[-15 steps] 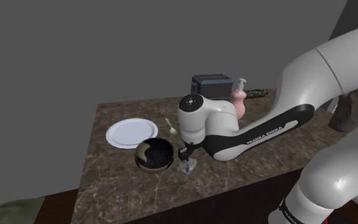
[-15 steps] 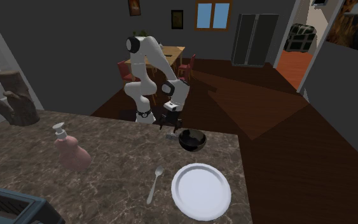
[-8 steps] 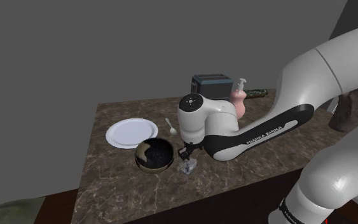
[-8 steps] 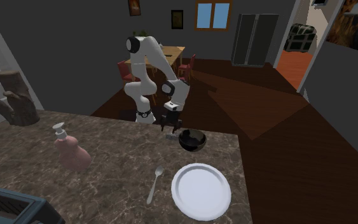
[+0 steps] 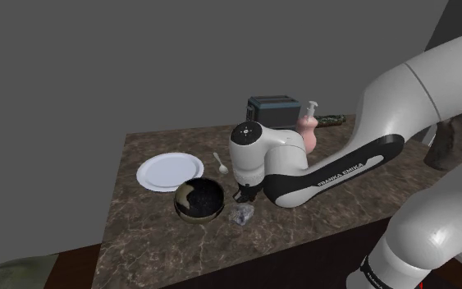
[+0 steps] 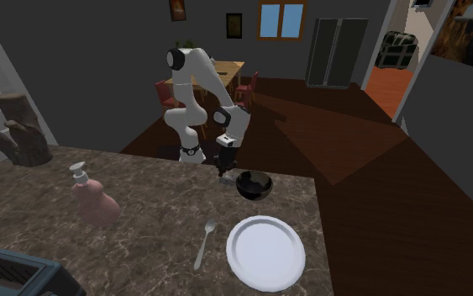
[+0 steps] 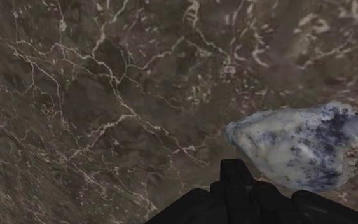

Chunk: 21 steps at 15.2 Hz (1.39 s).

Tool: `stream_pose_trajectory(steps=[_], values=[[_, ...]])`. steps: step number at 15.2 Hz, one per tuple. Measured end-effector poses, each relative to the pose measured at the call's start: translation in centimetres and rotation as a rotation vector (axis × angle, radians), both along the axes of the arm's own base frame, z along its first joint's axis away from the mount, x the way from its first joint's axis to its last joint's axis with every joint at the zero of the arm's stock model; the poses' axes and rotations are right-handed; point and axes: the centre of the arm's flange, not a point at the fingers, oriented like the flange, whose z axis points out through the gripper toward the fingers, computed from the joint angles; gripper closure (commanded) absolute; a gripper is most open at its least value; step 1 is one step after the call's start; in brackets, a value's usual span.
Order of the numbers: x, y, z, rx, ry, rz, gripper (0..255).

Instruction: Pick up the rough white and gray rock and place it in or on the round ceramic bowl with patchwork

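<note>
Black two-finger hand [image 5: 242, 195] of a white arm, fingers pressed together on nothing, poised just above a dark brown, white-veined marble table [image 5: 147, 230]. Directly below it in the shoulder view, a rough white rock with blue-grey blotches [image 5: 241, 215], lying free on the tabletop close to the near edge. In the wrist view, the same rock [image 7: 301, 146] off to one side of the closed hand [image 7: 238, 167], not between the fingers and not touching them.

Just to the shoulder view's left of the rock, a small gap between them, a round dark bowl with tan patches on its outer wall and a black inside [image 5: 198, 199]. Farther back and left, a round white plate [image 5: 170, 171]; beside the plate, to the right, a small pale spoon [image 5: 219, 162]. At the far edge, a dark blue-grey toaster [image 5: 274, 109] and a pink soap dispenser with a white pump [image 5: 308, 131].

From the second exterior view, looking back across the table: the hand [image 6: 223, 168] low over the far edge, the bowl [image 6: 254, 184] just to its right, plate [image 6: 265, 252] and spoon [image 6: 204, 242] nearer the camera, dispenser [image 6: 91, 198] at left.
</note>
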Motion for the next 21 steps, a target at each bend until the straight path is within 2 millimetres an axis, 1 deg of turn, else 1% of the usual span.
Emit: stream_pose_trajectory(steps=[1, 2, 3, 4, 5, 6, 8, 9, 10, 11, 12, 13, 14, 15, 16, 17, 18, 19, 21], values=[[0.0, 0.0, 0.0, 0.000, 0.000, 0.000, 0], [0.0, 0.0, 0.0, 0.000, 0.000, 0.000, 255], [0.0, 0.0, 0.0, 0.000, -0.001, 0.000, 0], [0.0, 0.0, 0.0, -0.001, -0.001, -0.001, 0], [-0.3, -0.1, 0.1, -0.008, -0.011, -0.044, 0], [-0.6, 0.5, 0.0, 0.025, -0.053, -0.135, 0], [-1.3, 1.7, -0.6, 0.078, -0.119, -0.398, 0], [-1.7, 1.9, -0.8, 0.088, -0.154, -0.549, 0], [-2.1, 2.4, -1.0, 0.095, -0.190, -0.688, 0], [-2.1, 2.6, -1.1, 0.119, -0.232, -0.804, 0], [-2.5, 3.2, -1.1, 0.124, -0.267, -0.863, 0], [-2.1, 4.0, -0.8, 0.140, -0.289, -0.889, 0], [-1.3, 4.3, -0.6, 0.194, -0.326, -0.889, 0], [-0.9, 4.8, -0.9, 0.237, -0.339, -0.895, 0], [-1.2, 4.8, -1.3, 0.219, -0.353, -0.901, 0], [-1.4, 4.4, -2.1, 0.181, -0.349, -0.906, 0], [-1.1, 5.5, -3.0, 0.249, -0.340, -0.889, 0], [-0.9, 5.5, -3.8, 0.281, -0.328, -0.884, 0], [-0.9, 5.1, -4.6, 0.289, -0.314, -0.886, 0]])
